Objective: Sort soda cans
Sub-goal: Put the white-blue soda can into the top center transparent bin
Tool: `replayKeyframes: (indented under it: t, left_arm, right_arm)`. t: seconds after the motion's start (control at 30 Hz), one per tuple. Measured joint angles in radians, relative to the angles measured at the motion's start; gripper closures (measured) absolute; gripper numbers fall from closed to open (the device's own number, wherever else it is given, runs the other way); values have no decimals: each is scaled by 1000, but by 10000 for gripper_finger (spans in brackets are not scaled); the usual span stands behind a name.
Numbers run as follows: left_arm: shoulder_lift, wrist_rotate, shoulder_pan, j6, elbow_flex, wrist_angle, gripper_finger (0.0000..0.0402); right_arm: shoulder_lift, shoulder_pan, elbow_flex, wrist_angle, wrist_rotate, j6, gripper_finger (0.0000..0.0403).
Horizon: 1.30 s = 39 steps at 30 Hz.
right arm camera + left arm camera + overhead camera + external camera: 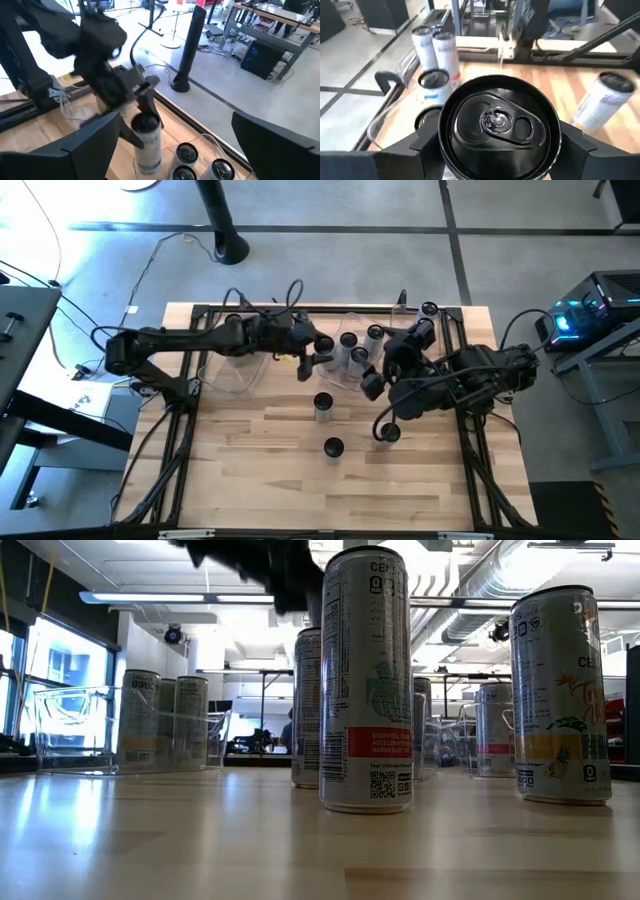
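The left gripper [312, 352] reaches in from the left arm toward the middle of the back half of the wooden table [250, 490], and its fingers [415, 150] are clamped on either side of a soda can [499, 126]. From its wrist camera the can's dark top with the pull tab fills the view between the two dark fingers. The right arm's camera sees that same held can [146, 142] hanging upright under the left gripper, off the table, above a few other cans [186, 152].

The right gripper [372, 383] sits just right of centre, its fingers [75, 150] spread wide with nothing between them.

A cluster of cans [352, 350] stands near the back edge of the table, between the two grippers, inside a clear bin [385, 315] as far as I can make out. Another clear bin [70, 725] is at the back left, with cans [165, 720] showing through its wall in the low view. Three cans stand loose on the open wood: one near the centre [323, 406], one nearer the front [333, 448] and one to the right below the right arm [389, 433]. In the low view the nearest can [365, 680] stands upright, with another can [560, 695] to its right
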Motion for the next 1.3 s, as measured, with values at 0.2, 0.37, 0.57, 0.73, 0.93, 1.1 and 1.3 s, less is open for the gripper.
replayKeyframes:
  t: [0.2, 0.37, 0.57, 0.73, 0.93, 1.1, 1.3]
  left_arm:
    - [14, -13, 36, -8, -105, 125, 158]
    - [41, -6, 50, -4, -156, 185, 158]
    - [141, 33, 34, 0, -158, 237, 158]
    - [195, 32, 32, 5, -155, 239, 158]
    - [248, 55, 33, 53, -148, 263, 112]
    - [254, 56, 33, 54, -148, 274, 88]
    - [249, 56, 32, 48, -148, 287, 85]
  right_arm:
    - [0, 0, 0, 19, 0, 0, 25]
    - [1, -2, -2, 24, -1, 0, 25]
    - [1, -13, -2, 35, -4, -5, 25]
    - [1, -13, -2, 38, -10, -8, 25]
    - [1, -15, -2, 38, -20, -10, 25]
    - [1, -15, -2, 38, -22, -10, 25]
    - [2, -15, -2, 38, -25, -9, 25]
